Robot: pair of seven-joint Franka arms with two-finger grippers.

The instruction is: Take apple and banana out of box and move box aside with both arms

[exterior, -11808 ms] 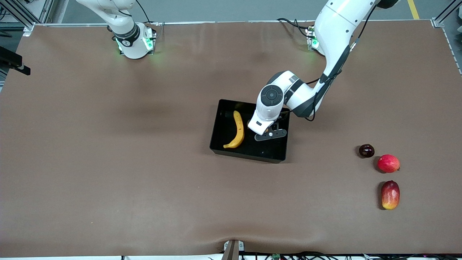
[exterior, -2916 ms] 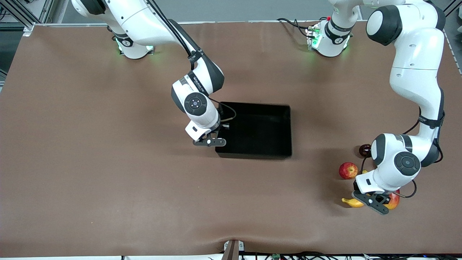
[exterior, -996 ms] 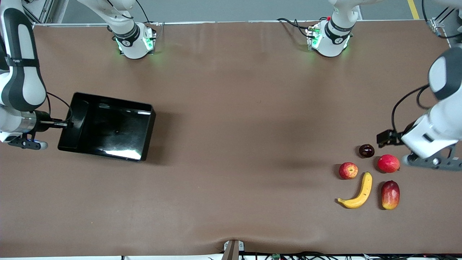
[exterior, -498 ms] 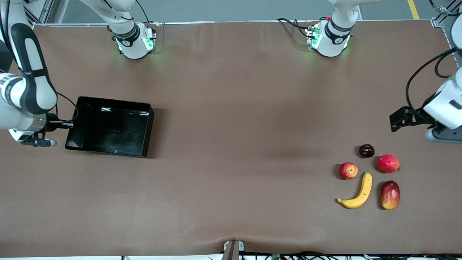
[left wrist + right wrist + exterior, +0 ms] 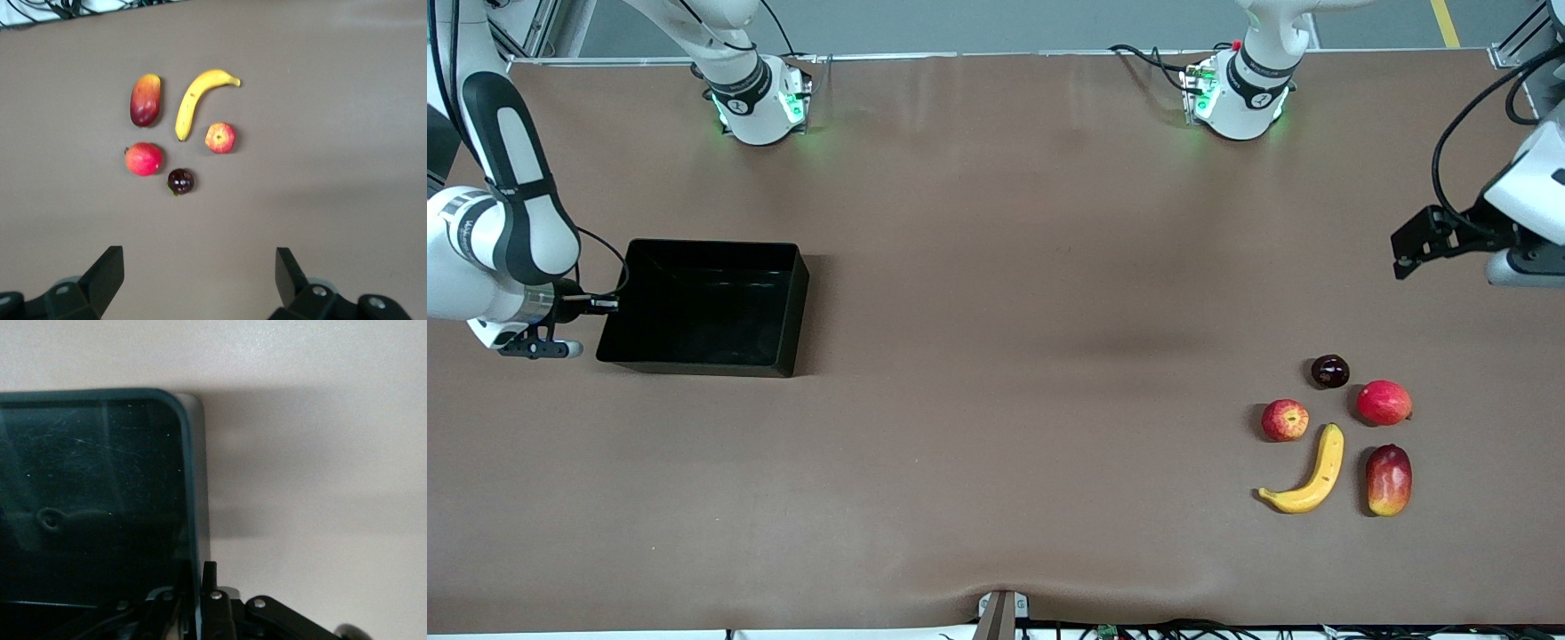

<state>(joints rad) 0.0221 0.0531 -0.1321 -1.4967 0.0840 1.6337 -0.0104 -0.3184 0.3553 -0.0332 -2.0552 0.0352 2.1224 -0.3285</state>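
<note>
The table [image 5: 996, 267], covered in brown cloth, carries everything. The black box [image 5: 787, 307] sits on it toward the right arm's end, well apart from the fruit cluster at the left arm's end, and nothing lies inside it. The right gripper [image 5: 198, 583] is at the box's end wall, on the side away from the fruits, its fingers pressed together on that wall, one inside and one outside. The left gripper [image 5: 200, 277] hangs in the air over bare cloth near the table edge at the left arm's end, its fingers spread wide and holding nothing. Taking the box as landmark, the banana [image 5: 1310, 474] lies farthest toward the front camera among the fruits, beside the mango [image 5: 1388, 480]. The apple [image 5: 1285, 420] sits just beside the banana's upper tip. The plain red fruit [image 5: 1384, 402] and a small dark fruit [image 5: 1329, 371] lie close by
</note>
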